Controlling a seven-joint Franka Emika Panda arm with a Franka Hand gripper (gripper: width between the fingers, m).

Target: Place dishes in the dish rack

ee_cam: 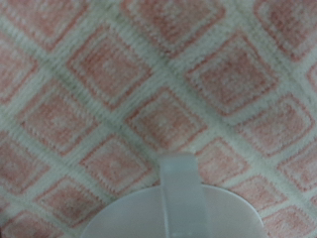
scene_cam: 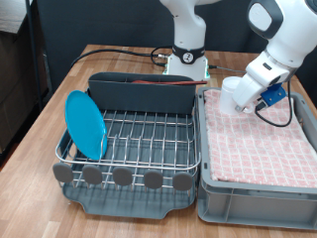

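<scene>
The dish rack [scene_cam: 129,149] stands at the exterior view's left, a dark grey tray with a silver wire grid. The light-blue plate [scene_cam: 85,125] stands upright in the rack's left side. My gripper [scene_cam: 241,99] is over the far left corner of the cloth-lined bin, tilted down. It is open at the white mug [scene_cam: 236,95], which stands on the pink cloth. In the wrist view the mug [ee_cam: 178,210] shows blurred and close, its handle facing the camera; my fingers do not show there. The wooden spoon lies at the back of the rack.
The grey bin [scene_cam: 203,198] lined with pink checked cloth [scene_cam: 263,149] sits right beside the rack. The robot base [scene_cam: 186,61] and a black cable [scene_cam: 139,61] lie behind the rack. The wooden table [scene_cam: 40,119] extends to the left.
</scene>
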